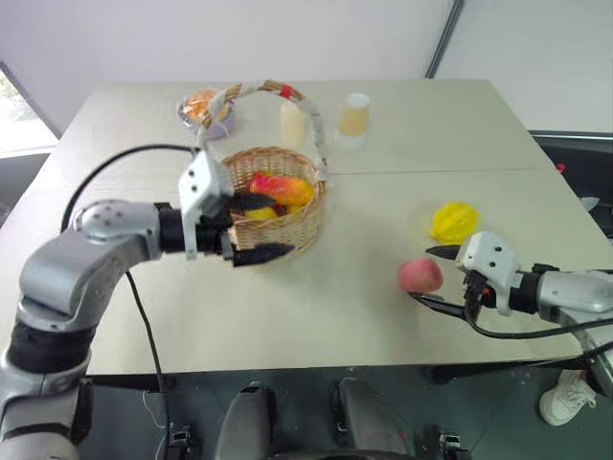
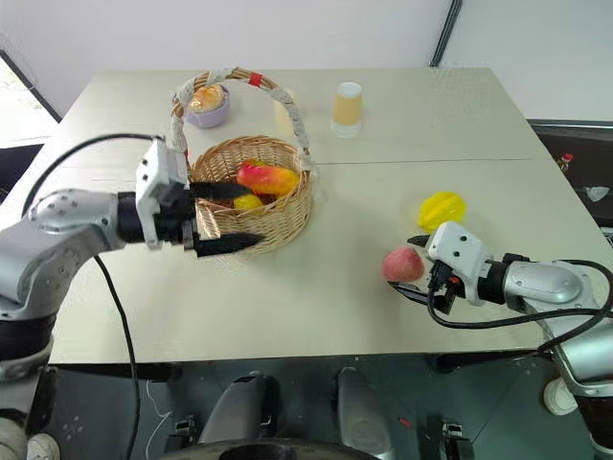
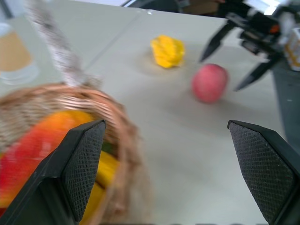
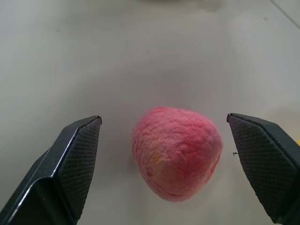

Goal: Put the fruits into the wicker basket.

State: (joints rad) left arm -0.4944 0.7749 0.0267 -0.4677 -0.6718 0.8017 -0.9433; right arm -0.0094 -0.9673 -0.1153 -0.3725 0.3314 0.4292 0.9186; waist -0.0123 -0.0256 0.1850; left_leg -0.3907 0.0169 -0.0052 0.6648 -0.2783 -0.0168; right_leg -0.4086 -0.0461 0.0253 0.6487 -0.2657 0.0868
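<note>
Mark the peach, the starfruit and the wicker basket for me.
peach (image 4: 176,151): right wrist view, middle of its pink skin.
starfruit (image 1: 454,221): left eye view, centre of the yellow ridged body.
wicker basket (image 2: 283,217): right eye view, woven outer wall on its right side.

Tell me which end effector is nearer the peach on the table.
Right. The right end effector is open with its fingers either side of the peach, not touching it. The left end effector is open over by the wicker basket, across the table.
</note>
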